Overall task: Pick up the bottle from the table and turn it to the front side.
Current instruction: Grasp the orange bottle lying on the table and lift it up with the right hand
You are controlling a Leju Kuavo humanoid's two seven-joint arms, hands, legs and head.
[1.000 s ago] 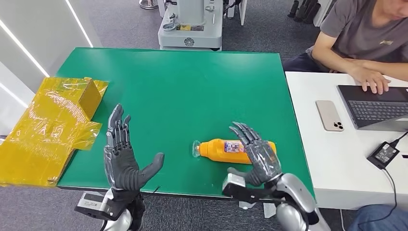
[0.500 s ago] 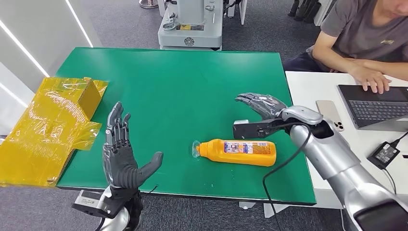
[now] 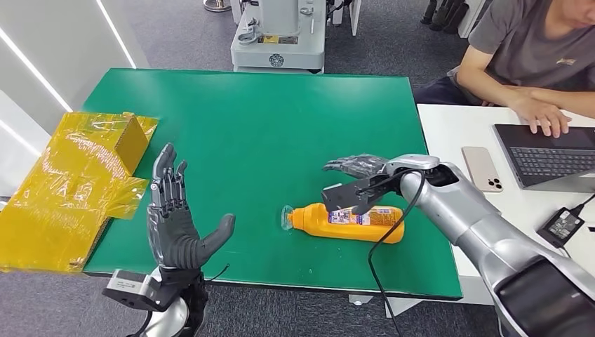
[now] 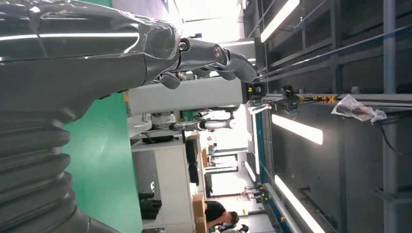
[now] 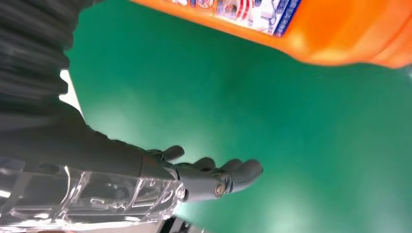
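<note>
Nearest the robot, the left hand (image 3: 172, 225) stands upright at the near edge of the green table (image 3: 252, 119), palm turned inward, fingers spread and holding nothing. The bottle (image 3: 349, 222) lies well off to that hand's right, so this one looks out of the play.

Now the right hand (image 3: 354, 166): it hovers over the table just beyond the bottle, fingers stretched out flat and apart, nothing in them. The right wrist view confirms it, with the fingers (image 5: 228, 177) over bare green and the orange body (image 5: 311, 29) apart from them. So the bottle sits on the near side of that hand, just beside and below it, not touched.

The bottle lies flat on its side, long axis running left to right across the robot's front, roughly in line with the outstretched fingers. Clear cap (image 3: 286, 217) points toward the left hand; the flat base points toward the right arm. I'd judge the right hand must come back and down over the body to wrap it.
</note>
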